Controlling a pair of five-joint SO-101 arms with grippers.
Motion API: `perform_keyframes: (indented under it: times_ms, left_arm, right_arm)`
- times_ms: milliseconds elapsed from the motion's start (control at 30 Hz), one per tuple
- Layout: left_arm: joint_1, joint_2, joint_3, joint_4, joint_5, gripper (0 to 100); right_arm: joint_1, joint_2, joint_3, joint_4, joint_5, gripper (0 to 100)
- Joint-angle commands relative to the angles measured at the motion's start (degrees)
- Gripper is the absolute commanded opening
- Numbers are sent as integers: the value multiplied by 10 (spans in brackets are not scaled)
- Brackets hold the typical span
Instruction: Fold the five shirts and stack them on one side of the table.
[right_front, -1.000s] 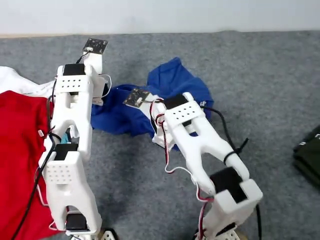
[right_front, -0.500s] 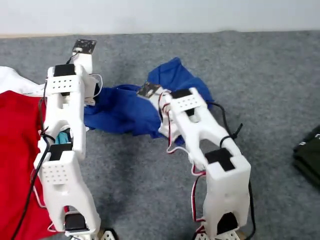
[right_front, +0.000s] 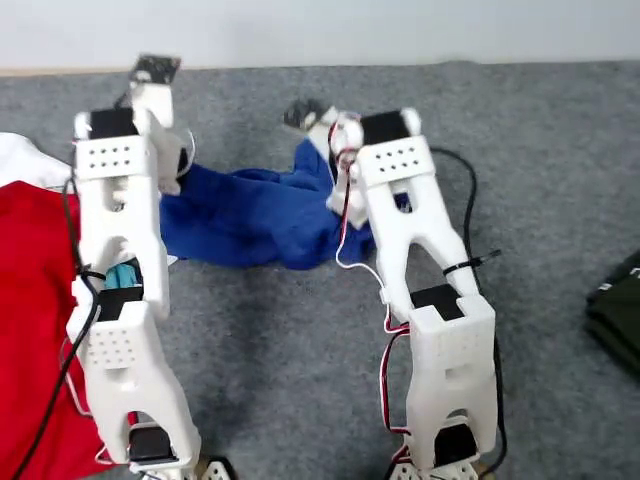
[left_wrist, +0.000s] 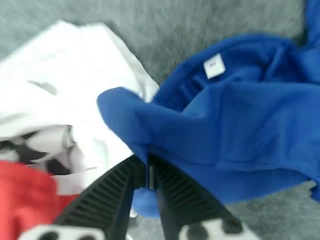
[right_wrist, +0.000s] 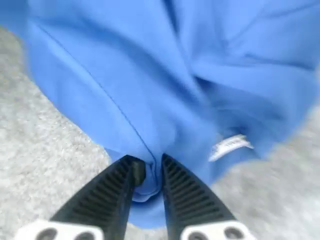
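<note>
We see the left gripper (left_wrist: 148, 169) pinching one edge of the blue shirt (right_front: 255, 215), and the right gripper (right_wrist: 153, 175) pinching another fold. The shirt spans between them over the desk (right_front: 560, 170). White shirt (left_wrist: 60, 85) just beside left gripper, red shirt (right_front: 30, 290) near.

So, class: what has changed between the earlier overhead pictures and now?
Both arms pushed toward the far edge of the table, the right one straightening. The left gripper and right gripper, each shut on the blue shirt, rose a little. The red shirt, white shirt and dark shirt stayed put.
</note>
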Motion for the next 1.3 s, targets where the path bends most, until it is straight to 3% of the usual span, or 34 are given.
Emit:
perform_keyframes:
  times_ms: [0, 367, 600, 833, 1267]
  left_arm:
    - [-1, -40, -156, 39, 6, 2]
    - [18, -169, -202, 37, 5, 2]
    - [19, -279, -201, 37, 5, 2]
    - [69, -406, -198, 37, 4, 2]
    - [84, -512, -198, 37, 1, 2]
  right_arm:
    - [19, -16, -161, 34, 7, 11]
    - [73, -152, -203, 33, 7, 11]
    - [148, -269, -203, 33, 7, 11]
    - [237, -373, -203, 33, 9, 11]
    - [313, -524, -204, 30, 35, 11]
